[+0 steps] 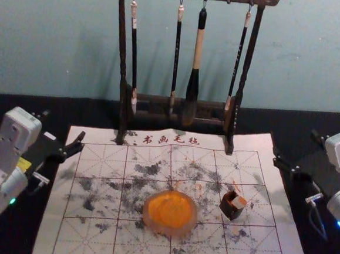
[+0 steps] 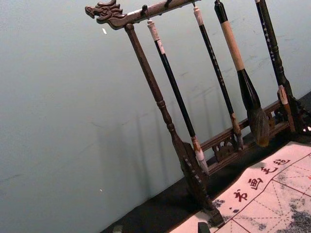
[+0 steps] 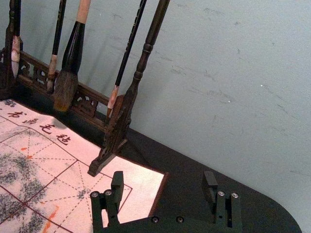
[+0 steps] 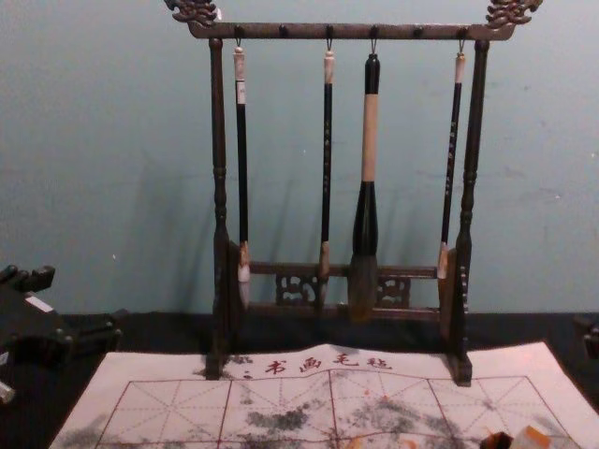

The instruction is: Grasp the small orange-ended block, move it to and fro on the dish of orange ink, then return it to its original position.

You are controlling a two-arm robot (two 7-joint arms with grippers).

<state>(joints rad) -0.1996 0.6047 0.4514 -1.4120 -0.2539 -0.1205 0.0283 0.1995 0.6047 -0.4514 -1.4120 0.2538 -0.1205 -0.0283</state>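
The small orange-ended block (image 1: 239, 201), pale and hard-edged, rests at the top of a squat, dark brown holder (image 1: 230, 212), to the right of the round dish (image 1: 170, 230), whose smooth, pale rim circles wet-looking orange ink (image 1: 170, 208). Beneath lies an ink-blotched, grid-printed calligraphy mat (image 1: 90, 238) on the black-covered surface (image 1: 18, 104); behind stands a carved dark wooden rack (image 1: 123, 58) with soft-haired brushes. The right gripper (image 1: 295, 147) is spread wide and holds nothing, well apart from the block, beyond it and farther right. The left gripper (image 1: 63, 125) idles, fingers parted, past the mat's left edge.
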